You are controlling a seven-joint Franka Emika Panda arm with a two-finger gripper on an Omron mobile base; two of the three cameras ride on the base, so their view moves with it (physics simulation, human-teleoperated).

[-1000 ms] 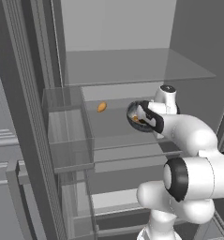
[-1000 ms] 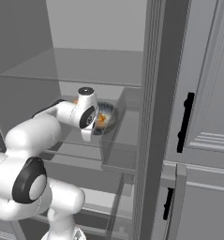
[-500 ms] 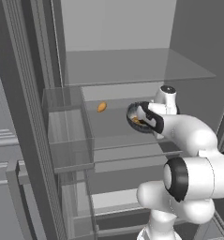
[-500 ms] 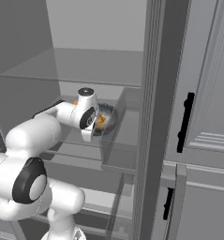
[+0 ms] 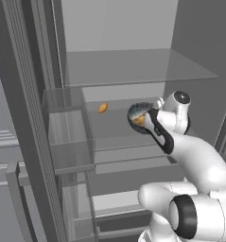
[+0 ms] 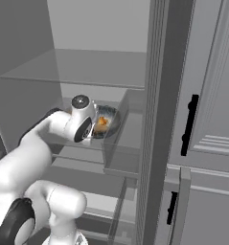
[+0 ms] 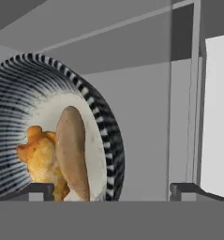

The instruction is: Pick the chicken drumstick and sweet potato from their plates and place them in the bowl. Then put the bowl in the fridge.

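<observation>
The bowl (image 7: 111,140), dark and ribbed outside, pale inside, sits in the fridge (image 5: 133,66) on a glass shelf and looks tipped toward the hand. Inside it lie the lumpy golden chicken drumstick (image 7: 38,157) and the smooth tan sweet potato (image 7: 72,145). My gripper (image 7: 112,190) is open, its jaws wide apart on either side of the bowl's near rim. The left fingertip (image 7: 41,189) stands in front of the bowl and the right one in free space. From the base, the bowl (image 5: 139,116) (image 6: 106,122) shows just beyond the gripper (image 5: 147,122) (image 6: 93,128). The plates are out of view.
A small orange piece (image 5: 102,108) lies further back on the same shelf. A clear door bin (image 5: 67,127) (image 6: 123,139) juts out beside the shelf. Another glass shelf (image 6: 87,67) spans above. Grey cabinet fronts with dark handles (image 6: 188,124) stand to the right.
The jaws have opened wide and let go of the bowl's rim. The bowl stays at about the same spot on the shelf, and the arm has drawn back from it.
</observation>
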